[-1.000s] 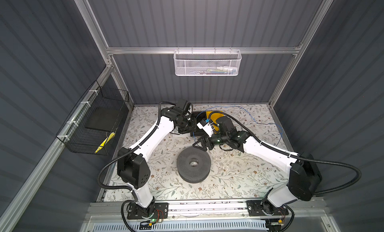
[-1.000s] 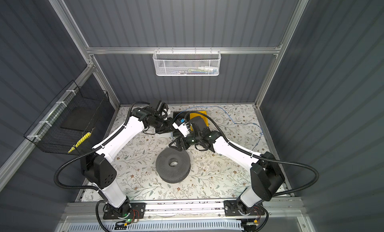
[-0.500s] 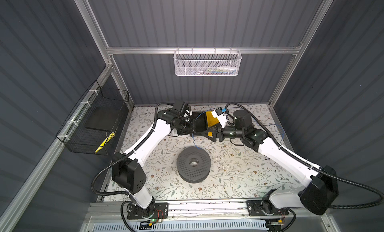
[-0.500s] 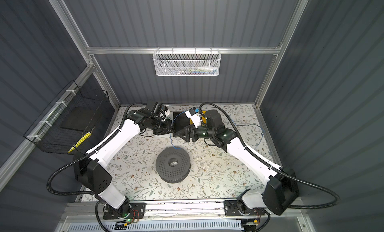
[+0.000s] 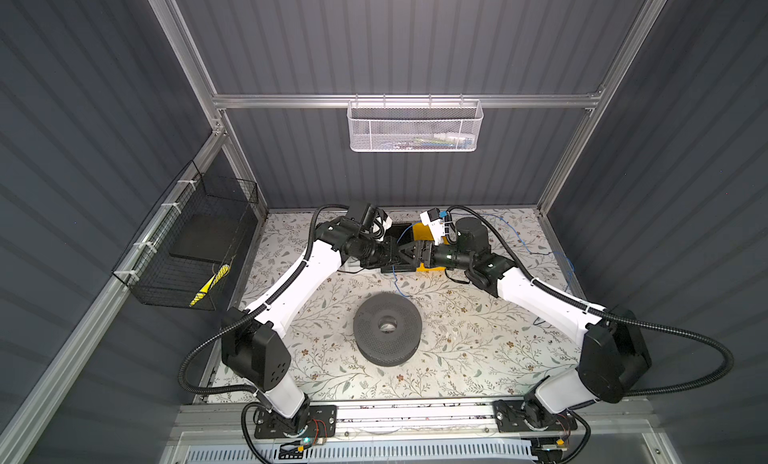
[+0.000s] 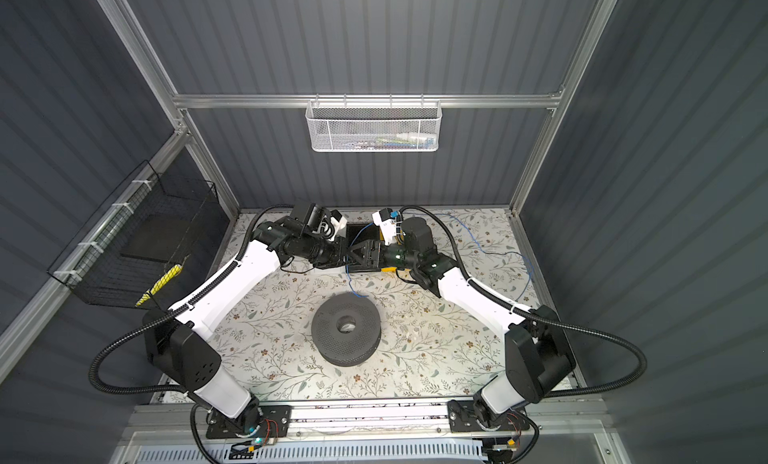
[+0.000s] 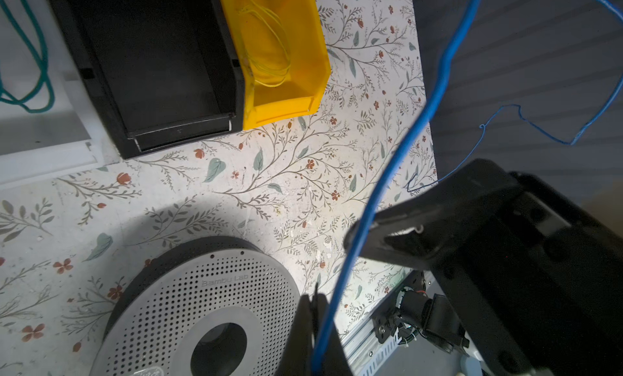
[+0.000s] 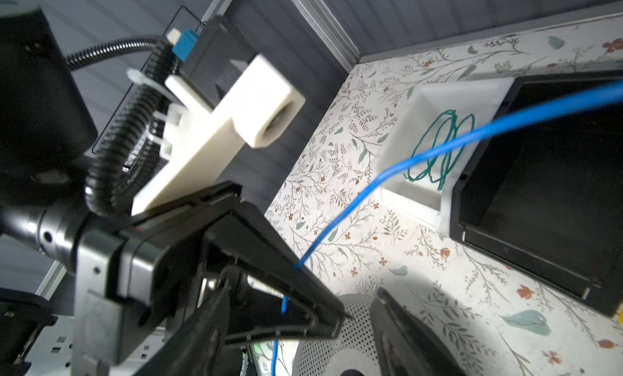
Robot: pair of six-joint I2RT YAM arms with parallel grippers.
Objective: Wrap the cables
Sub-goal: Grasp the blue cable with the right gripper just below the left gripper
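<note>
Aloft near the black bin (image 7: 161, 71), right gripper (image 7: 354, 239) had swung up from the spool (image 5: 370, 329) to meet left gripper (image 7: 316, 310), clamped on blue wire (image 7: 404, 145); right jaws' state unclear; handover probably next.

We are looking at the blue wire (image 5: 395, 279), very thin and springy, being pinched in mid-air by the left gripper (image 7: 315, 307) near the 12 o'clock side of the table (image 5: 478, 349). Its short tail is dangling toward 6 o'clock, while the long remainder is trailing in loose kinked loops toward 2 o'clock.
</note>
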